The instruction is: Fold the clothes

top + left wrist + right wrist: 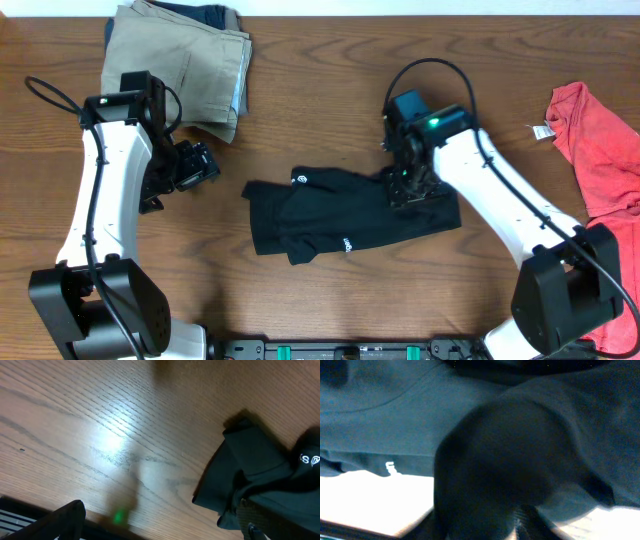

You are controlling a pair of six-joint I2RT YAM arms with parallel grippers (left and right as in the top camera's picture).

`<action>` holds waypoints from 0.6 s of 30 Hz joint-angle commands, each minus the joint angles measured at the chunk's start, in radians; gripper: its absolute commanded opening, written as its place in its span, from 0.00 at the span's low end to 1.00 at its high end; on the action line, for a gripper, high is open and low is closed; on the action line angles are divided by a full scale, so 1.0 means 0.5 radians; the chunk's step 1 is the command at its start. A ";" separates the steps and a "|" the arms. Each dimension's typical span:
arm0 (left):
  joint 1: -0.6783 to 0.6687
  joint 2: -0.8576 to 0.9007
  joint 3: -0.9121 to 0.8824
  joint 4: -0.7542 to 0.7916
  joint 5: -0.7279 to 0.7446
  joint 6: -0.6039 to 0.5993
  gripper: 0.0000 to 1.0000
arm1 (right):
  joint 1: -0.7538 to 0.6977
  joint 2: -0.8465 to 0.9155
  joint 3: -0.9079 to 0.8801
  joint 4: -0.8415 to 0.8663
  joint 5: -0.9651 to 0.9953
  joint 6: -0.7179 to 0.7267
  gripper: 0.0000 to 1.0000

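Lying apart, one each: black garment (pixel 320 205), khaki trousers (pixel 190 60), red shirt (pixel 600 140).

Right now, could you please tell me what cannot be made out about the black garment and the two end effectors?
Right end effector: overhead, its wrist covers the fingers; right wrist view is filled by blurred black garment, so the grip is unclear.
Left end effector: overhead, small and dark; left wrist view cuts the fingers off at the bottom edge.
Garment's right end: covered by the right end effector, overhead.
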 commanded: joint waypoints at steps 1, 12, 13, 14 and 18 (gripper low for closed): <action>-0.004 0.010 -0.019 -0.005 -0.003 0.005 0.98 | 0.056 -0.002 -0.014 0.024 0.071 0.117 0.79; -0.004 0.010 -0.019 -0.005 -0.003 0.011 0.98 | -0.217 -0.002 0.289 -0.341 0.373 0.124 0.99; -0.004 0.010 -0.019 -0.005 -0.004 0.011 0.98 | -0.271 -0.002 0.301 -0.356 0.371 0.124 0.99; -0.004 0.010 -0.019 -0.006 -0.004 0.011 0.98 | -0.308 -0.003 0.301 -0.363 0.367 0.124 0.99; -0.004 0.010 -0.019 -0.007 -0.003 0.011 0.98 | -0.484 -0.002 0.224 -0.352 0.251 0.037 0.99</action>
